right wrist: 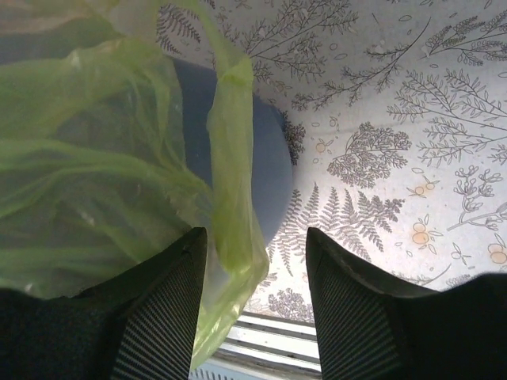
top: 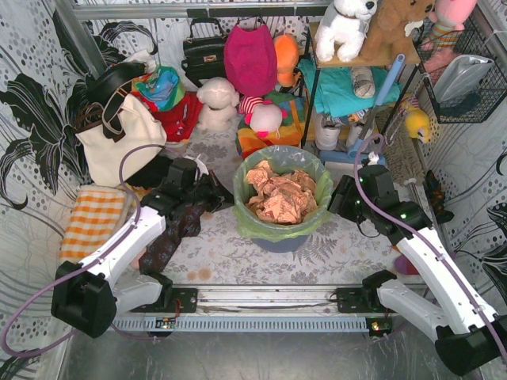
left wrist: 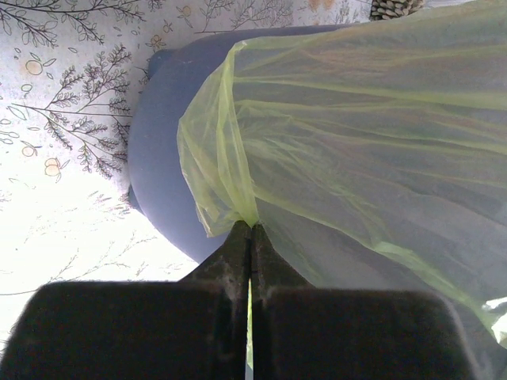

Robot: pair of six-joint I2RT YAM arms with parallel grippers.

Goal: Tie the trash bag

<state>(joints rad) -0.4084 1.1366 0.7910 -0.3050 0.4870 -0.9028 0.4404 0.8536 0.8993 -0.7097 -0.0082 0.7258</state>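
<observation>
The trash bag (top: 261, 226), thin lime-green film, lines a round blue-grey bin (top: 279, 244) at the table's middle, with crumpled brown paper (top: 279, 194) inside it. My left gripper (top: 224, 198) is at the bag's left rim. In the left wrist view this gripper (left wrist: 251, 226) is shut on a pinch of the bag's hem (left wrist: 218, 174), in front of the bin wall (left wrist: 158, 158). My right gripper (top: 339, 199) is at the bag's right side. Its jaws (right wrist: 253, 237) stand open, and a hanging fold of the bag (right wrist: 234, 190) lies between them against the left finger (right wrist: 170, 293).
A cream tote bag (top: 119, 138) and an orange checked cloth (top: 91, 218) lie at the left, with a dark cloth (top: 170, 233) beside the left arm. Soft toys (top: 218, 103) and a shelf (top: 348, 87) crowd the back. A wire basket (top: 463, 71) hangs at the right.
</observation>
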